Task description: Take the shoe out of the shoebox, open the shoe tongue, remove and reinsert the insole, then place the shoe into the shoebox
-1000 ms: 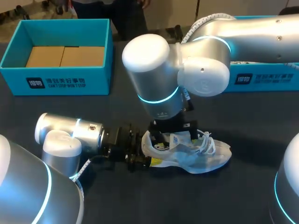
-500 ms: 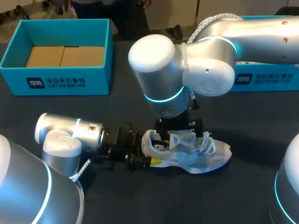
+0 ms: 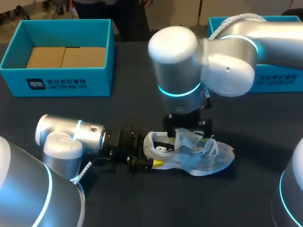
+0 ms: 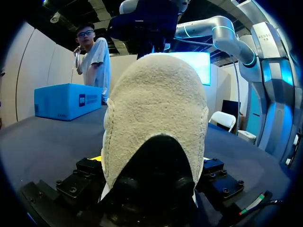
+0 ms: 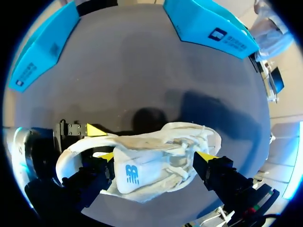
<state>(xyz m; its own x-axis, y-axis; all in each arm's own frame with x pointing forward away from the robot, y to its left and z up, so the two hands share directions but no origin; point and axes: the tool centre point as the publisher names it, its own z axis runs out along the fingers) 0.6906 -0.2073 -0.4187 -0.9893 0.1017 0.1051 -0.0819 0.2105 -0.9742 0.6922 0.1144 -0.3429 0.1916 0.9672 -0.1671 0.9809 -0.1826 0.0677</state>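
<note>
Left gripper is low on the dark table, lying level, its fingers pinching the heel of the white shoe from both sides. The left wrist view shows only slivers of yellow beside the fuzzy heel lining. The shoe rests on the table with its toe pointing away from my left arm and its laces loose on top. My right gripper hangs straight above the shoe's opening, fingers spread wide with the tongue between them. I cannot tell whether either tip touches it. The teal shoebox sits at the far left of the table, well apart from the shoe, with a cardboard insert inside. A second teal box lies far right.
</note>
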